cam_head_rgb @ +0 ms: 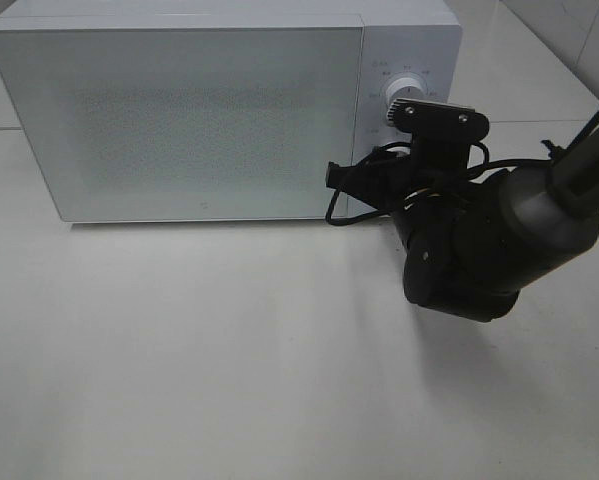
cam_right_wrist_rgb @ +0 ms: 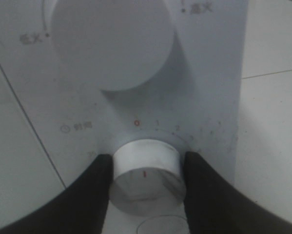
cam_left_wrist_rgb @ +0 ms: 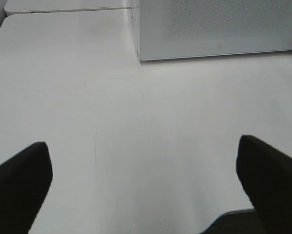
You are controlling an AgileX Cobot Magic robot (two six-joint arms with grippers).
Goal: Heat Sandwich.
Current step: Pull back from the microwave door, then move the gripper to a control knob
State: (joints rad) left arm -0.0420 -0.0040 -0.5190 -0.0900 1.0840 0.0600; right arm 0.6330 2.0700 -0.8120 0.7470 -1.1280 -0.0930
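The sandwich is out of view. A white microwave (cam_head_rgb: pixel 179 120) stands at the back of the table with its door closed; its corner also shows in the left wrist view as a white box (cam_left_wrist_rgb: pixel 219 24). My right gripper (cam_right_wrist_rgb: pixel 146 170) is at the control panel, its two dark fingers (cam_right_wrist_rgb: pixel 94 190) pressed against both sides of the lower white knob (cam_right_wrist_rgb: pixel 146 175), whose red mark points near the 0. The upper knob (cam_right_wrist_rgb: pixel 109 44) is free. In the high view the right arm (cam_head_rgb: pixel 459 240) covers the lower knob. My left gripper (cam_left_wrist_rgb: pixel 146 180) hangs wide open over bare table, holding nothing.
The white table (cam_head_rgb: pixel 179 350) stretches in front of the microwave. A black cable (cam_head_rgb: pixel 344 195) loops from the right wrist beside the door's edge. A seam between table panels (cam_left_wrist_rgb: pixel 68 9) runs behind the microwave's left side.
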